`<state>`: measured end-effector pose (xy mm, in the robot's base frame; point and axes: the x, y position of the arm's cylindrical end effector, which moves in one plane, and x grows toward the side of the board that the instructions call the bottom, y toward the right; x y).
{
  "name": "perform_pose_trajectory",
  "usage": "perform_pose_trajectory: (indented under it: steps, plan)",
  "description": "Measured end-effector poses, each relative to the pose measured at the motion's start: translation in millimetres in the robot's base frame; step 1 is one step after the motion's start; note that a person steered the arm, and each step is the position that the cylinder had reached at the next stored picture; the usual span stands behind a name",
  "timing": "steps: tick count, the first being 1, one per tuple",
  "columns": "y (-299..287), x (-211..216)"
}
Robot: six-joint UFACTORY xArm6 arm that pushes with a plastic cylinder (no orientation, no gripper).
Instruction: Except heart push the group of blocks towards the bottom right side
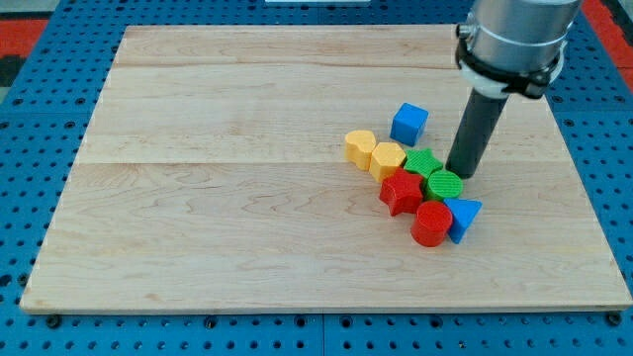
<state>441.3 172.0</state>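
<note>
A cluster of blocks sits right of the board's centre. A blue cube point(408, 123) stands at its top, slightly apart. Below it lie a yellow heart point(359, 147) and a yellow hexagon point(388, 158), touching. A green star-like block point(423, 163) and a green cylinder point(445, 185) follow to the right. A red star point(402, 192), a red cylinder point(431, 223) and a blue triangle point(463, 217) form the lower part. My tip point(460, 174) rests at the upper right edge of the green cylinder, right of the green star-like block.
The wooden board point(247, 198) lies on a blue pegboard surface point(30, 119) with a red patch at the view's top corners. The arm's grey wrist point(514, 40) hangs over the board's upper right.
</note>
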Motion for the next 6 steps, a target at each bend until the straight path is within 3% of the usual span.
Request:
perform_pose_trajectory:
  steps: [1, 2, 3, 4, 5, 6]
  plan:
    - [37, -61]
    - [-24, -93]
    - [-46, -47]
    - [-39, -32]
    - [-59, -68]
    - [-138, -43]
